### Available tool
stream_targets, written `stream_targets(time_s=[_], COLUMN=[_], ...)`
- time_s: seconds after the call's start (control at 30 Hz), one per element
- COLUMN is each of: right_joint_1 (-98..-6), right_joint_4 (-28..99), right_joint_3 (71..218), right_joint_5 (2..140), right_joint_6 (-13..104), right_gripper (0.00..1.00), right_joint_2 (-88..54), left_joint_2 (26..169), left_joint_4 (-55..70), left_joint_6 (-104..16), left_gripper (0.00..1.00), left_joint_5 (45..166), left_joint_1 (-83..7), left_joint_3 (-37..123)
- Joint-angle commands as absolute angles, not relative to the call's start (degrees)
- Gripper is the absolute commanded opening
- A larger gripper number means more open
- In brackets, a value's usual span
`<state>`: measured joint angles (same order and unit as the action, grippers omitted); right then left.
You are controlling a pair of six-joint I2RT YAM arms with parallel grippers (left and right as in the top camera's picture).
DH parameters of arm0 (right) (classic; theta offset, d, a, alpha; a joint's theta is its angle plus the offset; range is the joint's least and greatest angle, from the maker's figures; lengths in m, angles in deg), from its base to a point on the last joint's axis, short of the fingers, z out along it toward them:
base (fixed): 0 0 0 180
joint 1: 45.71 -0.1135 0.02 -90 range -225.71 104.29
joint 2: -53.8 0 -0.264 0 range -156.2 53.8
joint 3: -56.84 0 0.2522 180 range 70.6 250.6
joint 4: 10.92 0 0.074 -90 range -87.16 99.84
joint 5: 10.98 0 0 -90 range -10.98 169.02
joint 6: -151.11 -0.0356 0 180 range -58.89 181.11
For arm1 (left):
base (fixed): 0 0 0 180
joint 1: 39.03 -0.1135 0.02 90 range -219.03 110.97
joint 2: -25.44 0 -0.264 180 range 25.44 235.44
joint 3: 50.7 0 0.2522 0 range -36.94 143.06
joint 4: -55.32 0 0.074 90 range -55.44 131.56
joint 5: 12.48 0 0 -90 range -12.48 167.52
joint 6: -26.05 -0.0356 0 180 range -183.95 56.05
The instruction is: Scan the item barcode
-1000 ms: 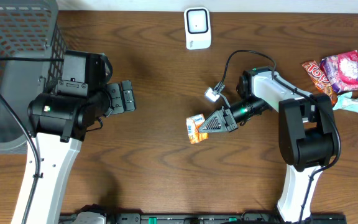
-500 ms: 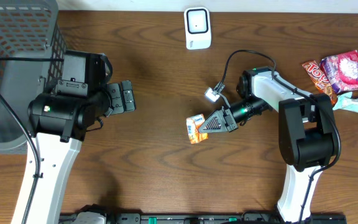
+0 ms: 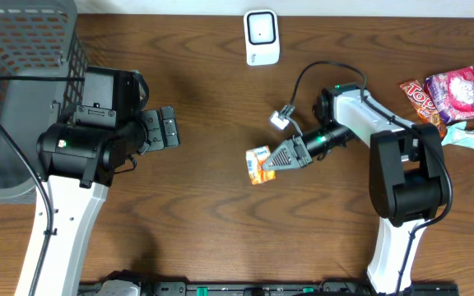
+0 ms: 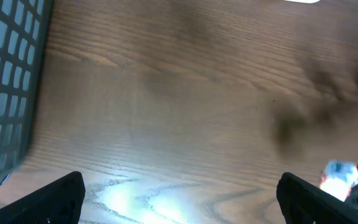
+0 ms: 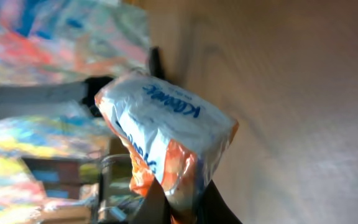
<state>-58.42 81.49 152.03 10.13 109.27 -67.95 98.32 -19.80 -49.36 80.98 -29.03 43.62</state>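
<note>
R gripper clamped tight on the orange-and-white tissue pack, approx mid-surface, well near of the white scanner at the far edge. L gripper spread wide, holding nothing, just right of the grey basket.

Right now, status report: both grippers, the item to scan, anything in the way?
Left gripper open, empty, beside the grey mesh basket. Right gripper shut on the orange-and-white tissue pack. Nothing lies between pack and white scanner.
</note>
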Motion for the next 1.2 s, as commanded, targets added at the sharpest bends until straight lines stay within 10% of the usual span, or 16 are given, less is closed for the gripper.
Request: stream_targets(time_s=[0.0, 0.33, 0.77, 1.17], right_joint_1=[-58.55, -58.55, -65.31, -68.63], right_joint_4=[75.72, 66.10, 61.49, 35.81], right_joint_3=[155.42, 161.89, 184.38, 184.58], right_joint_5=[18.81, 53.45, 99.62, 100.05], right_joint_6=[88.02, 46.82, 50.03, 56.61], right_gripper=[0.02, 0.01, 0.01, 0.01], right_joint_2=[-67.71, -67.71, -67.71, -68.78], left_joint_2=[98.43, 98.43, 98.43, 98.43], left_joint_4=[-19.91, -19.91, -19.91, -19.91], left_joint_6=[-49.69, -49.71, -49.71, -49.71], left_gripper=[0.98, 0.98, 0.98, 0.98], left_joint_5=[80.24, 80.24, 80.24, 80.24], left_joint_1=[-29.10, -29.10, -29.10, -29.10], left_joint_3=[43.53, 43.53, 43.53, 43.53])
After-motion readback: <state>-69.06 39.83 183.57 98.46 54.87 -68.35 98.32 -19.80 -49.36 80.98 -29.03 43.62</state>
